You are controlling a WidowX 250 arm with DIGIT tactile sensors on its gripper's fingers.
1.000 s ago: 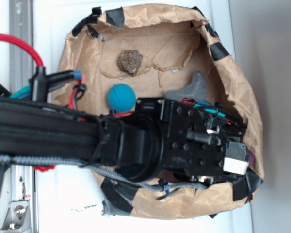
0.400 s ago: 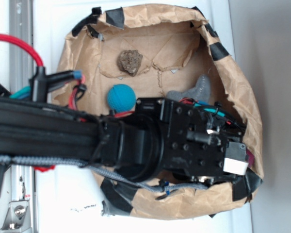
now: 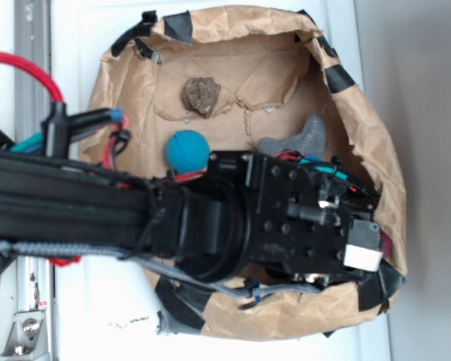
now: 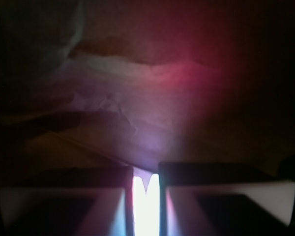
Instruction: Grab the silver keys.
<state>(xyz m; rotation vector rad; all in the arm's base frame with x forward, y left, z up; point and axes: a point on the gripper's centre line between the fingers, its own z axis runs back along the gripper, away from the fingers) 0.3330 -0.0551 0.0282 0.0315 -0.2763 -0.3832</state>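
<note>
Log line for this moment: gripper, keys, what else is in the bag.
gripper: low in paper bag, jaws nearly closed | keys: not visible | also in bag: blue ball, brown rock, grey plush

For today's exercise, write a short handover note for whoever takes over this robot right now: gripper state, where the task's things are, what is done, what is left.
Gripper: in the wrist view the two fingers stand nearly together with a thin bright gap between them; nothing recognisable is held there.
Silver keys: not visible in either view. The arm covers the lower half of the paper bag, so they may lie under it.
Also in the bag: blue ball, grey plush toy, brown lump, only the plush toy has shifted a little.
Done: the arm has reached into the bag. A grasp cannot be confirmed.
Left: find the keys, confirm the grip, lift.
</note>
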